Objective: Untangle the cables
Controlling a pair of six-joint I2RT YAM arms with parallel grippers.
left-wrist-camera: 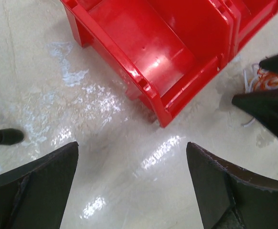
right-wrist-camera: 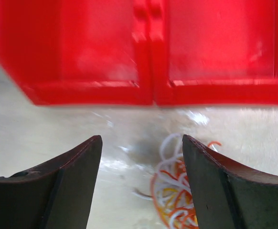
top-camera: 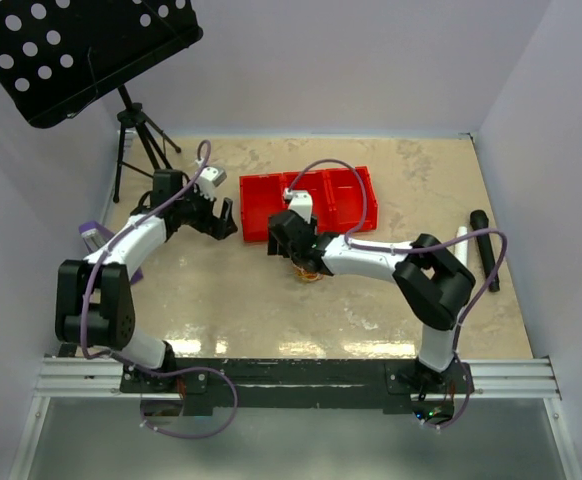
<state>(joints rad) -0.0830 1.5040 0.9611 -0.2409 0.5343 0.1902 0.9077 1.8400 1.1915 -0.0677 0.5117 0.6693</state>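
Right gripper [right-wrist-camera: 141, 143] spread, empty, tangled thin orange/white/red cords [right-wrist-camera: 170, 193] on the table below its fingertips, red plastic bin [right-wrist-camera: 81, 90] just ahead; left gripper [left-wrist-camera: 132, 148] wide open, empty.

Pale walls [top-camera: 371, 60] are enclosing a glossy beige tabletop [top-camera: 231, 310], a black perforated stand [top-camera: 81, 50] occupying the frame's upper left.

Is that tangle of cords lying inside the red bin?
No, the cords lie on the table just outside the red bin.
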